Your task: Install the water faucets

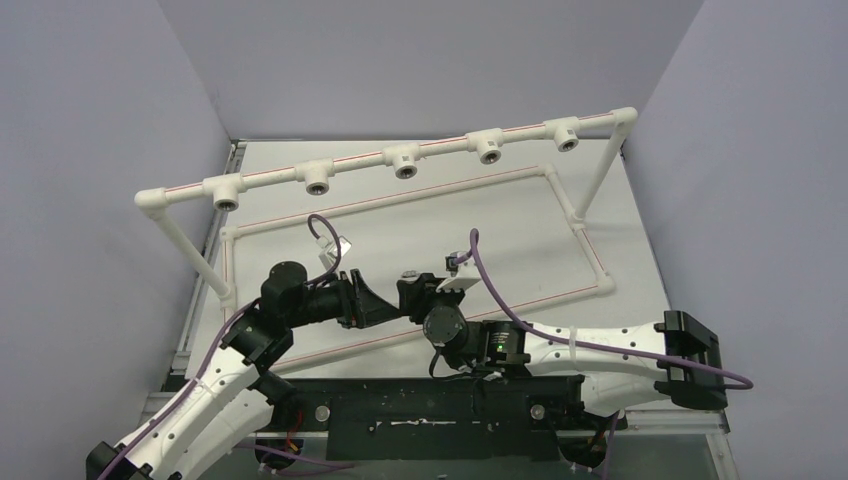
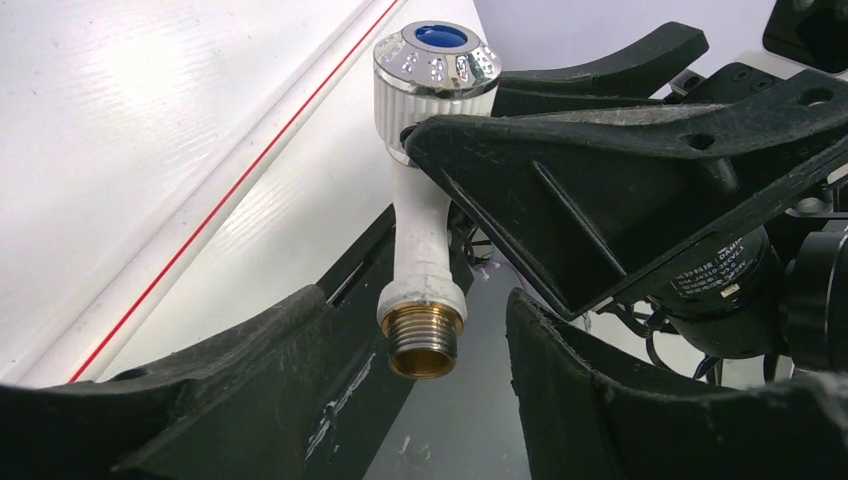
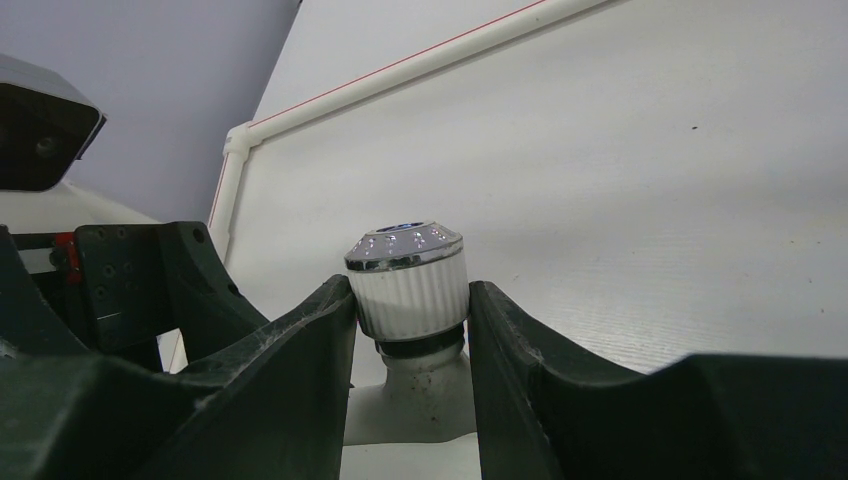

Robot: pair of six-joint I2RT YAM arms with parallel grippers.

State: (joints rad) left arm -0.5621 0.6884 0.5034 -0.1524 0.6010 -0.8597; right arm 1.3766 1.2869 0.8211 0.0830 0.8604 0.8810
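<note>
Where the arms meet, mid-bench toward the near edge, left gripper (image 2: 420,320) stands spread, fingers (image 2: 250,360) either side of the tap's brass end (image 2: 422,345), gap showing on both sides. Tap (image 2: 420,240) sits between the grippers. Right gripper (image 3: 410,295) pinches its ribbed knob (image 3: 408,285). Pipe frame (image 1: 400,160) runs along the far edge.

- A white printed label (image 2: 716,270) stands on the black round motor housing (image 2: 745,300) at the right of the left wrist view. It has a few tilted lines of small letters and digits, too small and blurred to read reliably.
- Nothing else in any view can be read.
</note>
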